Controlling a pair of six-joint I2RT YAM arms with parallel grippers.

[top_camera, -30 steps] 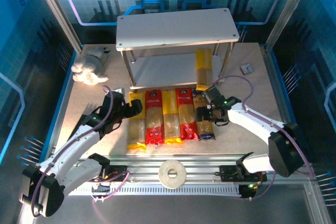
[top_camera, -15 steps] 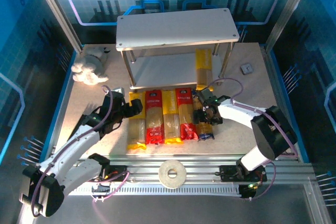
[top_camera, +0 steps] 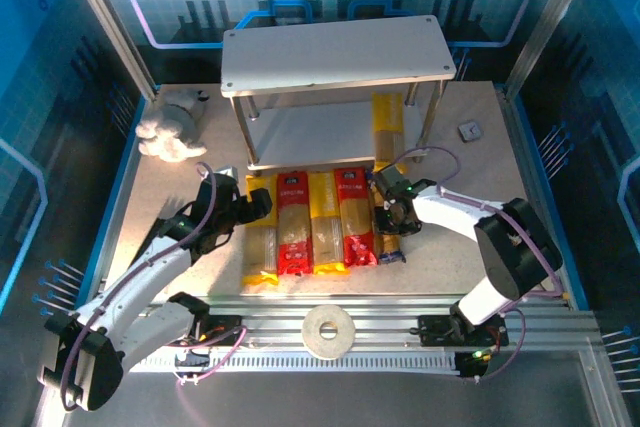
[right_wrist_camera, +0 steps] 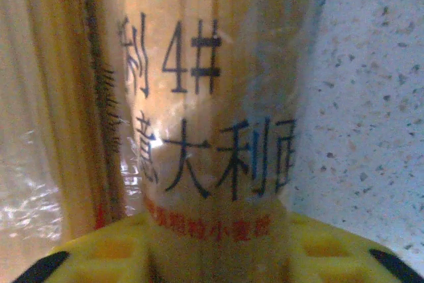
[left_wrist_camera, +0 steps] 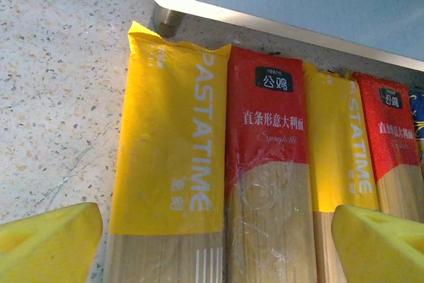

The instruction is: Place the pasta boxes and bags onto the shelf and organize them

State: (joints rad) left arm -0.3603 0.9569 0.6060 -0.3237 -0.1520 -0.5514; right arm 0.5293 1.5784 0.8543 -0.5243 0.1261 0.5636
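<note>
Right hand point(top_camera: 393, 213) has swung in and dropped onto the clear pack point(top_camera: 392, 248), the rightmost of five in a row on the desk point(top_camera: 470, 247), just in front of the shelf point(top_camera: 335, 55). Its fingers point(right_wrist_camera: 99, 253) now pinch that pack point(right_wrist_camera: 212, 130) from both sides. Left hand point(top_camera: 256, 207) is unchanged, pads point(left_wrist_camera: 50, 236) spread wide over the leftmost yellow pack point(left_wrist_camera: 169, 157). A sixth pack point(top_camera: 388, 129), yellow, lies on the shelf's lower board.

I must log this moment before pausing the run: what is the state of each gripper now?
Left gripper: open, holding nothing.
Right gripper: closed on the clear pasta pack.
</note>
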